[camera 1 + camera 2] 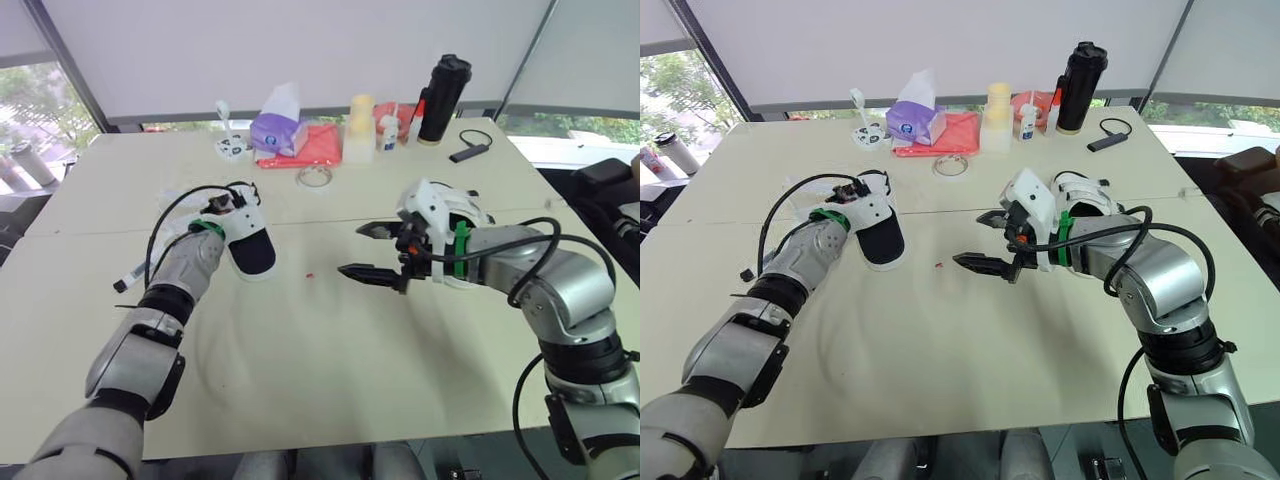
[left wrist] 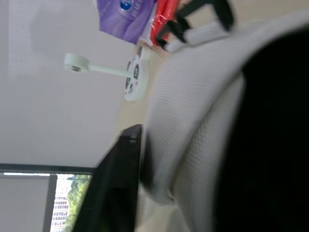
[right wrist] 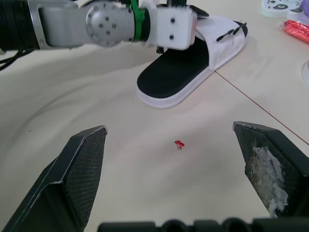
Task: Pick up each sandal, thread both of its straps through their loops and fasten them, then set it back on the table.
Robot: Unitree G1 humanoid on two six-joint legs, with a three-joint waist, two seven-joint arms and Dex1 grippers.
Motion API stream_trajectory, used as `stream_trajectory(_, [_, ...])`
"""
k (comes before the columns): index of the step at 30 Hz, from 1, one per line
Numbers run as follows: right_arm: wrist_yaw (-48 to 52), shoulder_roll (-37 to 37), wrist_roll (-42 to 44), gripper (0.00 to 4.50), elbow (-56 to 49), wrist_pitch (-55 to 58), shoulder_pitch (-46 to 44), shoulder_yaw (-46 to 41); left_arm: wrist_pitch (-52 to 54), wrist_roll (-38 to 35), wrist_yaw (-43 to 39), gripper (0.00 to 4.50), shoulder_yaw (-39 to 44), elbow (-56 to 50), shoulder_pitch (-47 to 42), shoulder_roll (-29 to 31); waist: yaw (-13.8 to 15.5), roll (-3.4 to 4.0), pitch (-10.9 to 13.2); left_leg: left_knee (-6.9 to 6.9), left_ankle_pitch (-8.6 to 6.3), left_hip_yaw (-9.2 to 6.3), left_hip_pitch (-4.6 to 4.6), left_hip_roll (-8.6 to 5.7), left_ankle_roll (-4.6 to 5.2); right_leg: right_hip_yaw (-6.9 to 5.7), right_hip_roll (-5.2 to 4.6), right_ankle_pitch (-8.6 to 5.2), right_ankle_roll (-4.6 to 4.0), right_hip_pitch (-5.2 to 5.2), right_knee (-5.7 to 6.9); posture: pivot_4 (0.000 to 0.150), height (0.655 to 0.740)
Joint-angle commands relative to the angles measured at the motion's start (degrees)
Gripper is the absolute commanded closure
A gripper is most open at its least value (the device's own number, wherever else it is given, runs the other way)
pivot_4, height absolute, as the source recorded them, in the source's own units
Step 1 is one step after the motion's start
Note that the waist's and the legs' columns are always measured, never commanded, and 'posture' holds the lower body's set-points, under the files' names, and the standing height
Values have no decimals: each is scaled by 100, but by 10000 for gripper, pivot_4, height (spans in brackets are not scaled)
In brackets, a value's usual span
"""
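— Right gripper: how does it stand?
— Jaws spread wide, pinching nothing, hovering over the table right of centre.
— And the sandal?
— Left of centre, lying on the table, black footbed up. The left gripper is at its far, strapped end; whether it grips there, I cannot tell.
— Between them?
— A red speck.
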Motion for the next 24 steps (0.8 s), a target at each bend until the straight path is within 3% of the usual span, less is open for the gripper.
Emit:
stream_trajectory(1, [-56, -62, 82, 0, -238, -18, 8, -97, -171, -77, 25, 44639, -29, 196, -53, 33, 12, -1, -3, 1, 0, 0, 7, -1, 0, 0, -1, 0, 1, 8, -1, 1500, 7400])
stream_trajectory(5, [-102, -68, 115, 0, -244, -18, 21, -100, -446, -195, -149, 44639, -25, 194, -57, 68, 5, -4, -4, 2, 0, -2, 11, -1, 0, -3, -2, -1, 1, 13, -3, 1500, 7400])
stream_trajectory(9, [-147, -46, 93, 0, -214, -74, 47, -77, -1475, -609, -988, 44639, 14, -251, 25, 230, 5, -4, -4, -2, 0, -2, 7, -1, 0, -3, -2, -1, 2, 8, -7, 1500, 7400])
stream_trajectory(16, [-130, -82, 11, 0, 8, -240, 11, -97, -4368, -1015, -2589, 44639, -337, -627, -461, 862, -4, -21, 6, 2, 1, -2, -41, -3, -2, -3, -3, 1, -2, -36, -8, 1500, 7400])
stream_trajectory(20, [-59, -246, -44, 0, 74, -369, 74, -156, -6014, -1869, -3801, 44639, -630, -571, -663, 930, -18, -21, 6, 5, 6, -2, -74, -1, -6, -3, -2, 6, -8, -75, -2, 1500, 7400])
stream_trajectory(24, [204, -651, -28, 0, 28, -449, 264, -222, -6948, -2559, -4442, 44639, -1017, -549, -677, 905, -16, -21, 6, 6, 6, -1, -75, -2, -5, -3, -3, 6, -7, -71, -7, 1500, 7400])
